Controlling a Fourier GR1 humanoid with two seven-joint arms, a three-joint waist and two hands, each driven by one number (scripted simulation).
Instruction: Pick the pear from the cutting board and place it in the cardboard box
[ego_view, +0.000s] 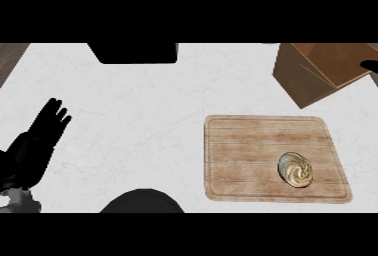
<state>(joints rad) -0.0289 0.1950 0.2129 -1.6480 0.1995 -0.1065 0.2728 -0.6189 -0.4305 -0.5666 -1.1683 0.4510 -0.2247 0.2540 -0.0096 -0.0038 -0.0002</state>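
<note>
From the head view, a white stone-look counter (148, 100) is filling most of the picture. A square, light brown wooden cutting board (251, 145) is lying on it toward the right. A small, roundish, tan and cream swirly pear (295, 169) is sitting on the board, near its right edge and lower corner. Nothing is touching it.

A brown cardboard box (310, 75) with its top open is standing at the top right, just past the board's far corner and apart from it.

The black left hand (44, 135) is showing at the left side, well away from the board. Its fingers are pointing up, straight and spread, holding nothing.

A tiny black tip of the right hand (370, 64) is peeking in at the right edge, over the box. I cannot tell how its fingers are set.

A flat black shape (136, 52) is sitting at the counter's far edge.
</note>
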